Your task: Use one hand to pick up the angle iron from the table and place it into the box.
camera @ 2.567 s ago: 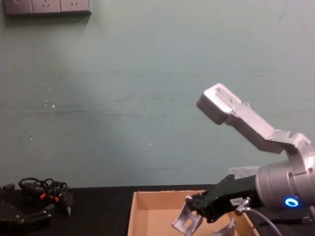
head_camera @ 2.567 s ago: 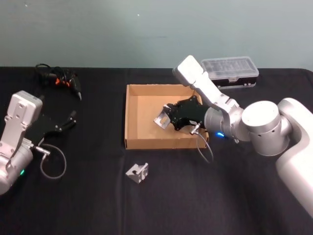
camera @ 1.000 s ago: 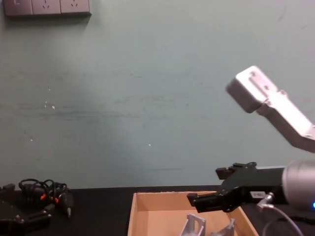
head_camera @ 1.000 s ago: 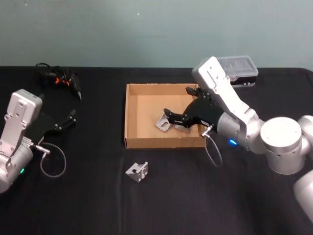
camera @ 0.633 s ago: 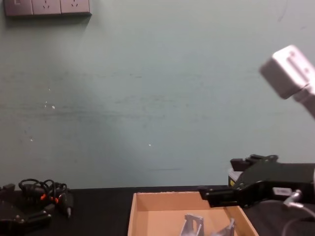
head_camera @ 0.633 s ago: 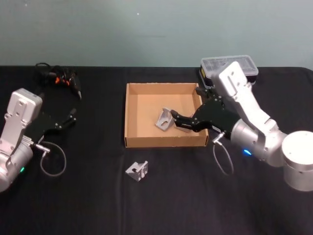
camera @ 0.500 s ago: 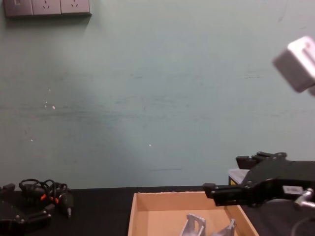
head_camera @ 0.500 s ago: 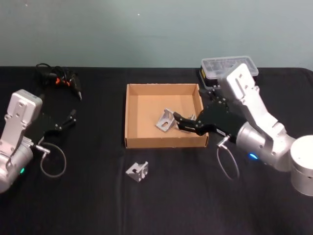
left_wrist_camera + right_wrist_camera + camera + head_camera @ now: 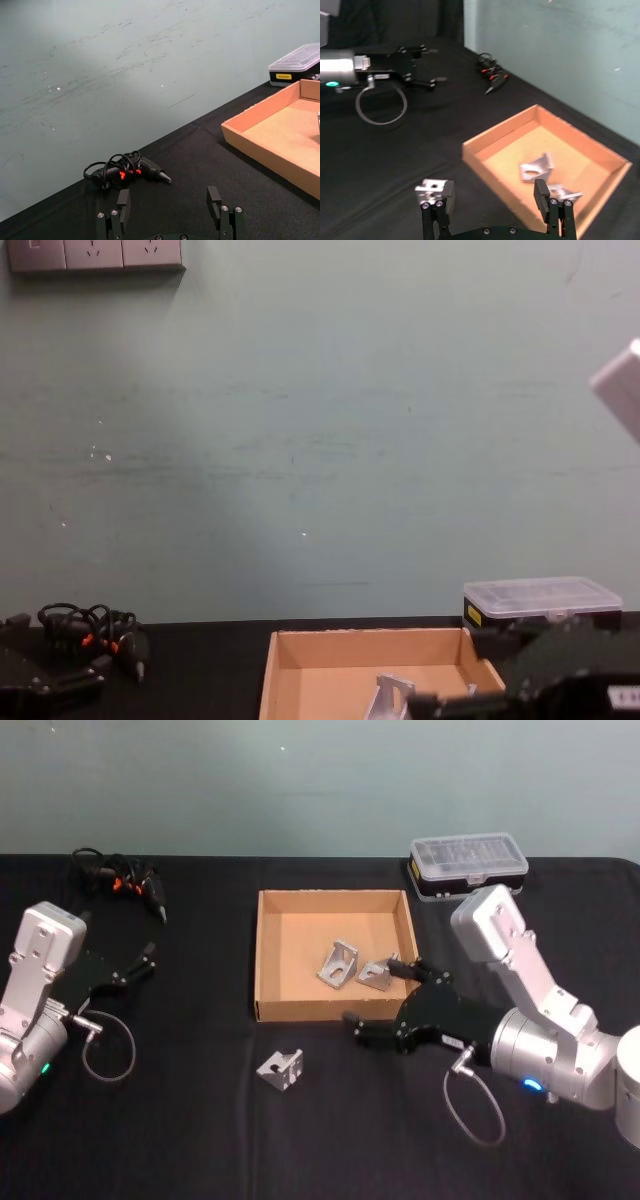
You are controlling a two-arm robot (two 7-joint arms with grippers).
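A silver angle iron (image 9: 281, 1070) lies on the black table (image 9: 180, 1120) just in front of the tan box (image 9: 262, 960); it also shows by a finger in the right wrist view (image 9: 434, 188). Two more angle irons (image 9: 340, 965) (image 9: 378, 975) rest inside the box (image 9: 492, 137). My right gripper (image 9: 378, 993) hangs open and holds nothing at the box's front right corner, to the right of the loose angle iron. Parked at the far left, my left gripper (image 9: 140, 965) is open too (image 9: 169, 210).
A clear-lidded plastic case (image 9: 468, 863) stands behind the box on the right. A tool with a tangled black cable (image 9: 120, 880) lies at the back left. Bare tabletop lies between the box and the left arm.
The right gripper let go of an angle iron inside the box, then drew back out toward the table's front, staying open. The left arm has not moved.
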